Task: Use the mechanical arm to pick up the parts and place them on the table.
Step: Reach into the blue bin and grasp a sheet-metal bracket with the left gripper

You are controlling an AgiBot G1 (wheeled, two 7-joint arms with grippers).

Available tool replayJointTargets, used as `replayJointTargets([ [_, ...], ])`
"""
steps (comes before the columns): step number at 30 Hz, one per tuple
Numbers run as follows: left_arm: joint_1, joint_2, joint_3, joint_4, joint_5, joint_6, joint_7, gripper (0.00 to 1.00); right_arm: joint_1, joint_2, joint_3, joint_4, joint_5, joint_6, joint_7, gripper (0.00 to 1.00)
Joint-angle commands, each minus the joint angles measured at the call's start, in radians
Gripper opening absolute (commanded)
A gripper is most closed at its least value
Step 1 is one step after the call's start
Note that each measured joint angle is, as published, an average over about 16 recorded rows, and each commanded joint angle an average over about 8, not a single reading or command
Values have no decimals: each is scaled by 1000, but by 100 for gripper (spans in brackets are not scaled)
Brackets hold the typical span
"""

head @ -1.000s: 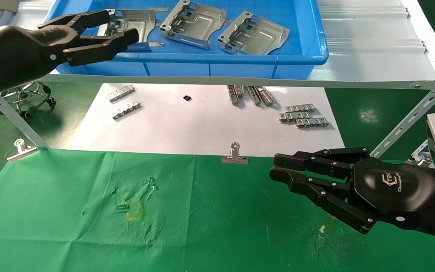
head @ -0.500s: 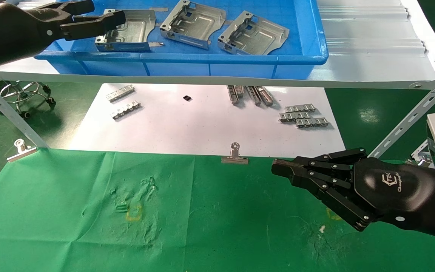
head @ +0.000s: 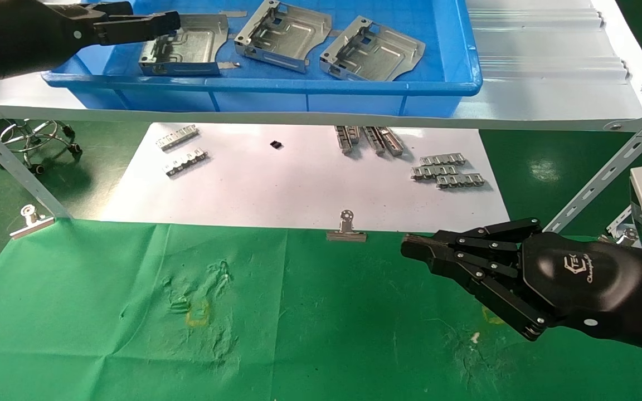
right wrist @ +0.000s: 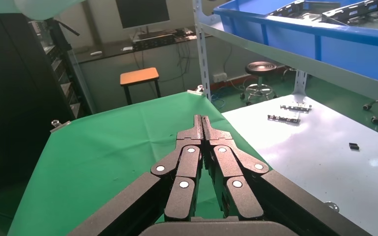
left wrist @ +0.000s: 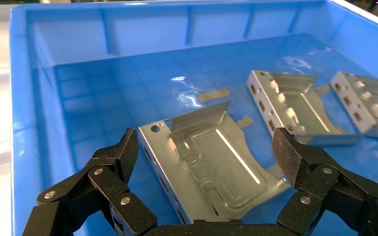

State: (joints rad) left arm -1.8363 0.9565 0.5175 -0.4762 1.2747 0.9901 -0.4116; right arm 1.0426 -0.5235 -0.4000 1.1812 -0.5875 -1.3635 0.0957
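Reaching deeper over the blue bin [head: 354,88] than a second earlier, the left tool [left wrist: 204,152] had come to straddle the nearest part [left wrist: 211,157], its fingers [left wrist: 123,150] spread on either side without touching it. A grasp looked imminent. Two more parts [head: 283,34] lay in the bin. The right tool [head: 418,248], fingers pressed together, hovered over the green surface's [head: 103,312] right edge.

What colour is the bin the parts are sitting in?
Bright blue. The bin shows best in the left wrist view, around the parts.

Three silver parts [head: 282,36] in bin
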Motion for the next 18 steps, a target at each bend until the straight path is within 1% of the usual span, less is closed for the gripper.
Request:
replayJointTargets([
  [1, -13, 7, 11, 9, 18, -11, -15, 2, 0, 0, 0, 0, 0, 0, 0, 0],
  [2, -15, 10, 15, 12, 24, -13, -21, 0, 0, 0, 0, 0, 0, 0, 0, 0],
  [18, -27, 37, 51, 24, 82, -57, -62, 0, 0, 0, 0, 0, 0, 0, 0, 0],
])
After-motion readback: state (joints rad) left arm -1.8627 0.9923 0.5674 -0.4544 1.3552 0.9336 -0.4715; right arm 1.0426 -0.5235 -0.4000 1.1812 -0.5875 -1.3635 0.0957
